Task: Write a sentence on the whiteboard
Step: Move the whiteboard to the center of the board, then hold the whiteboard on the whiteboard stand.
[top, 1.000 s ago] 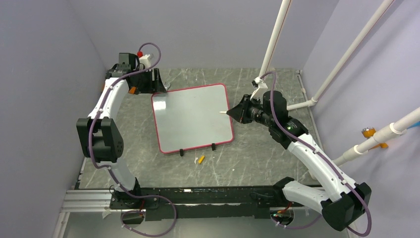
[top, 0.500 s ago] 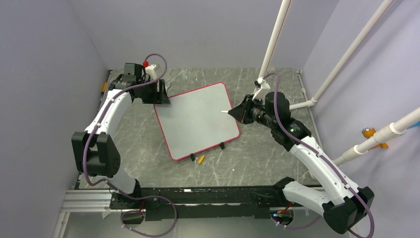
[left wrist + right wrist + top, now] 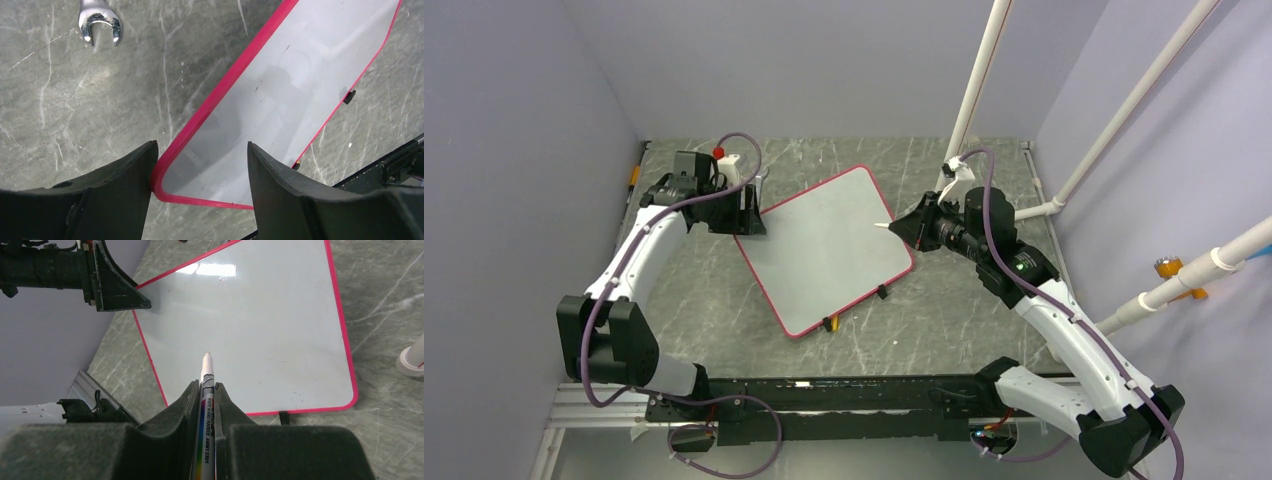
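The whiteboard (image 3: 829,250) lies flat on the table, turned at an angle, with its red-pink frame and two black clips on the near edge. Its surface is blank; no sentence shows on it. My left gripper (image 3: 749,212) is open and straddles the board's left corner (image 3: 165,187), with one finger (image 3: 135,170) touching the frame. My right gripper (image 3: 916,228) is shut on a white marker (image 3: 207,367), whose bare tip hovers over the board's right part (image 3: 260,315). The board also shows in the left wrist view (image 3: 300,70).
An orange cap (image 3: 829,323) lies by the near clip of the board. A metal wrench (image 3: 100,22) lies on the table left of the board. White pipes (image 3: 979,75) rise at the back right, one foot (image 3: 412,362) close to the board's corner.
The board has turned counter-clockwise and slid towards the near side, with the left gripper at its corner moving along. The right gripper with the marker barely moved.
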